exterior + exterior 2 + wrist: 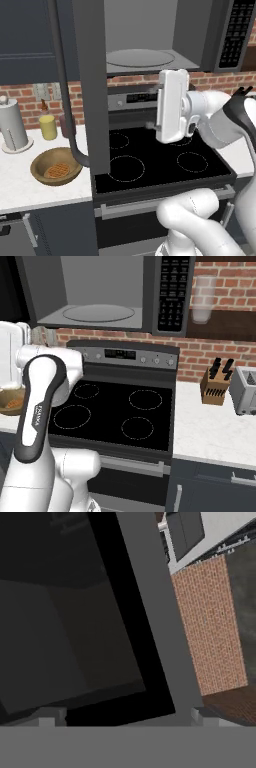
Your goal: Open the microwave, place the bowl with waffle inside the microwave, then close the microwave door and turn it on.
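Note:
The microwave (150,30) hangs above the stove with its cavity exposed and its keypad (235,35) at the right. Its door (92,85) is swung wide out toward me, the bar handle (64,100) on its outer face. My gripper (155,107) hovers over the stove just right of the door's inner side. It is open, and the door frame (150,612) and black glass fill the space ahead of the fingertips (47,717). The brown bowl (56,166) rests on the left counter with the waffle (58,171) inside; the bowl (11,400) peeks out behind my arm.
The black stove top (160,160) lies below the hand. A yellow jar (48,127), a maroon jar and a paper towel roll stand behind the bowl. A knife block (215,383) and toaster (246,390) sit on the right counter.

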Controlling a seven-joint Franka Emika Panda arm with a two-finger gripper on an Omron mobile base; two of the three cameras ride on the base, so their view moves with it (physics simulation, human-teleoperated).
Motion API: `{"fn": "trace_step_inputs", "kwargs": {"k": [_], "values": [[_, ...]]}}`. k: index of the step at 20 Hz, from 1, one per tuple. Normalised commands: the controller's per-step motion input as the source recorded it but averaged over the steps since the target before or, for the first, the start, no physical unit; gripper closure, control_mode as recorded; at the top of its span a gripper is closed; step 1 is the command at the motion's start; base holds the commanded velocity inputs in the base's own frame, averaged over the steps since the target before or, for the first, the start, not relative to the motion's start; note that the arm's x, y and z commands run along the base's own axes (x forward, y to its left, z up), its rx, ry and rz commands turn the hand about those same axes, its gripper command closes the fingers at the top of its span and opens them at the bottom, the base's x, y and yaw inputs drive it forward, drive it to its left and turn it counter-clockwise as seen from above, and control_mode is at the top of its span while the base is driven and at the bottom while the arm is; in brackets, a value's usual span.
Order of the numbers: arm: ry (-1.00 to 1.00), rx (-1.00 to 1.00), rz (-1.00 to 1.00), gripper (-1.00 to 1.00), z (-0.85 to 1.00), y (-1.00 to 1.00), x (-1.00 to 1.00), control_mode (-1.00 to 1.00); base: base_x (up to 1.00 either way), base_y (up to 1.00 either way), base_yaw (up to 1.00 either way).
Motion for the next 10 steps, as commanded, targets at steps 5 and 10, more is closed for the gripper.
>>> {"fn": "trace_step_inputs", "kwargs": {"k": [5, 10], "values": [[0.00, -0.27, 0.00, -1.00, -0.59, -0.02, 0.12, -1.00, 0.00, 0.00, 0.00], [0.00, -0.32, 0.00, -1.00, -0.96, 0.00, 0.27, -1.00, 0.00, 0.00, 0.00]]}}
